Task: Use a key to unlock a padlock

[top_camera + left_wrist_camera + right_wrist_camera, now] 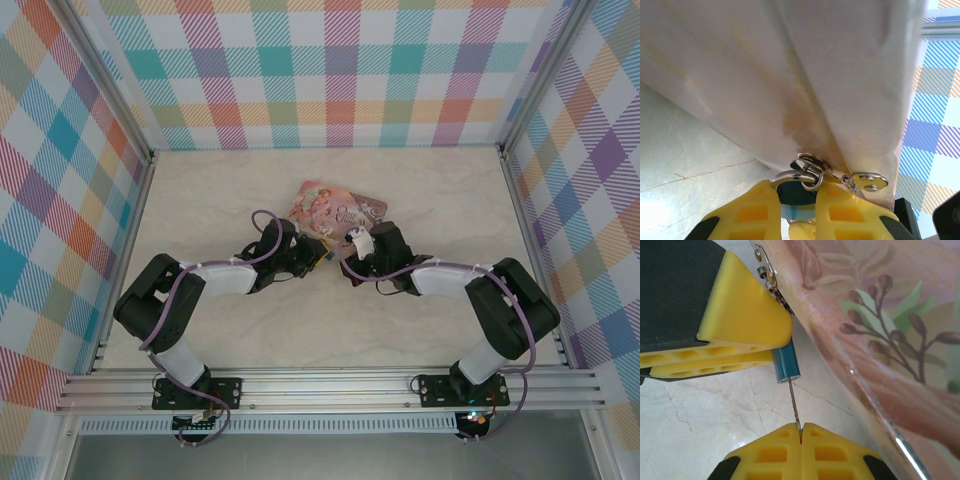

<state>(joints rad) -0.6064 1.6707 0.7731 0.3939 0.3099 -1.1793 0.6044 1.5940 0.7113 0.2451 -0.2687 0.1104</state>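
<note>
Padlock (785, 365) is hanging at the pink tin's (880, 340) latch corner, its shackle (790, 175) hooking through the latch ring there. Your left gripper (796, 201) is clamping the blue body between nearly closed jaws. Just beside the tin's edge, your right gripper (800, 434) is pinching the key (794, 407) with jaws pressed fully together, and the key's tip is meeting the padlock's end face.
</note>
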